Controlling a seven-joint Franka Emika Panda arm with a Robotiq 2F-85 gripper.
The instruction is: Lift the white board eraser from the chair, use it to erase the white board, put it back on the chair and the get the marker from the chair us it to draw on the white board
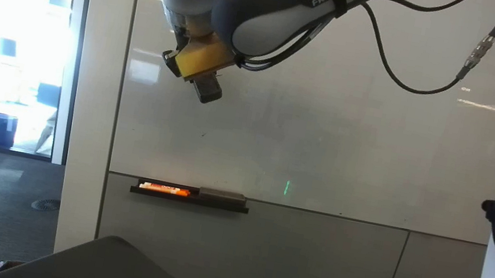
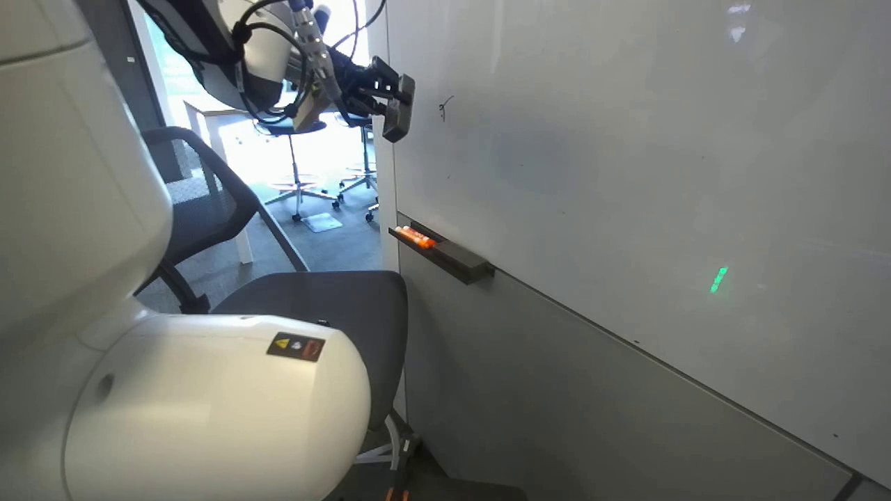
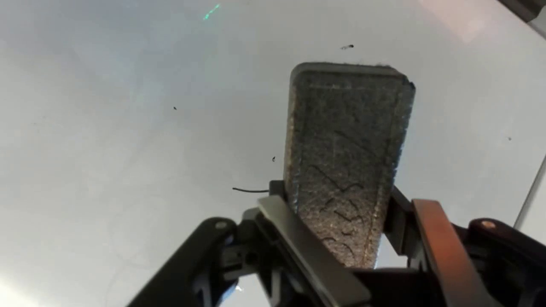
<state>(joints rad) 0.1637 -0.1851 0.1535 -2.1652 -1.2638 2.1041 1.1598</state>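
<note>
Eraser is pinched across its long sides in the claw, high in the frame, left of centre, in both exterior views. Contact with whiteboard: can't tell. Reads as the wiping step. Black scribble sits just right of the eraser in an exterior view. Next probably needs: flat on the board, light pressure, sweep. Chair at bottom, for the put-back.

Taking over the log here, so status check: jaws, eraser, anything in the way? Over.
Jaws shut on the eraser. Eraser up, clear of the chair; contact with the white board unclear. Nothing seen between them.
</note>
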